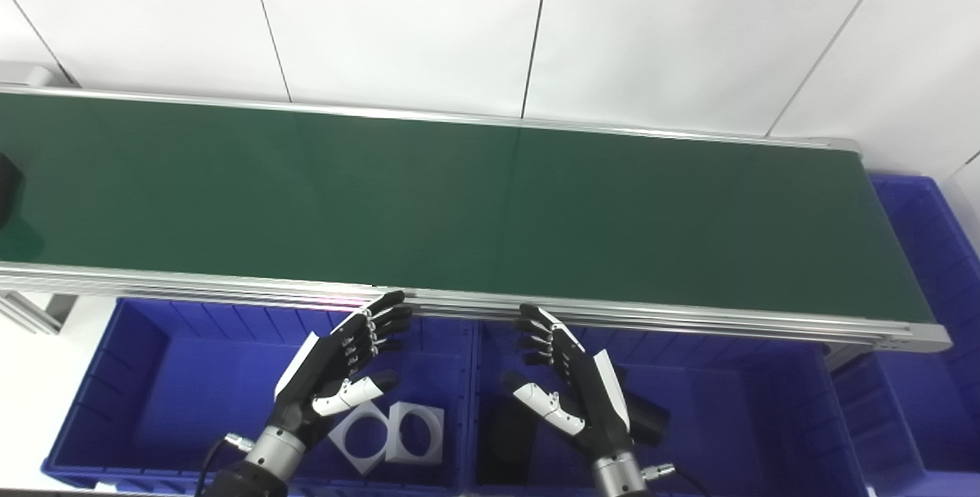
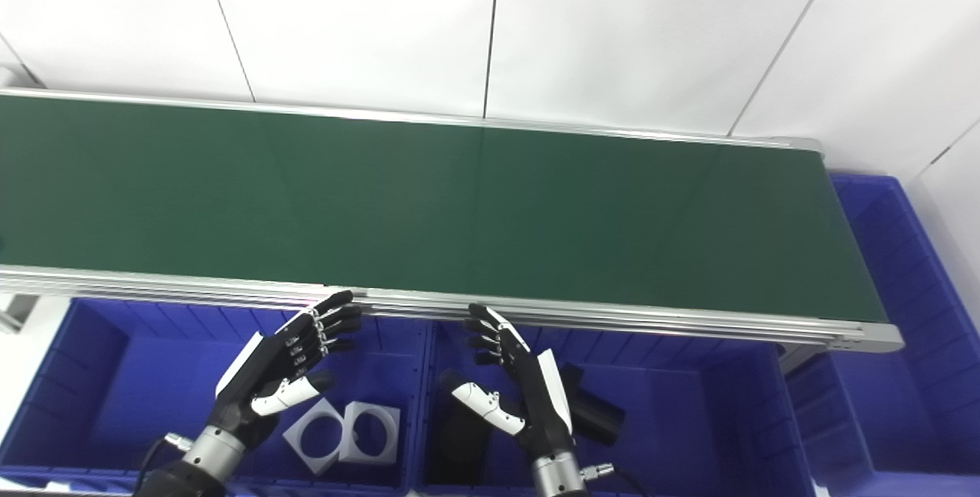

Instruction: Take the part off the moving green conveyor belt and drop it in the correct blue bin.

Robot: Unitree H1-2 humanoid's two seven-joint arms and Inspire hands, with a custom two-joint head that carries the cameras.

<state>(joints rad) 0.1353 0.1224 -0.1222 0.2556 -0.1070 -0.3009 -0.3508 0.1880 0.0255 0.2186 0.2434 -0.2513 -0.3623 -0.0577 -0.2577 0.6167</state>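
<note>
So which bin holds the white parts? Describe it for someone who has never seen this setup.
Find the green conveyor belt; blue bins sit below its near edge. The left bin, under the left hand, holds two white square parts with round holes; its neighbour holds dark parts.

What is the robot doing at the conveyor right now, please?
Both hands, left hand and right hand, hover open and empty over the blue bins, near the green belt. A dark part shows at the belt's left edge. The left bin holds white parts, the middle bin dark ones.
</note>
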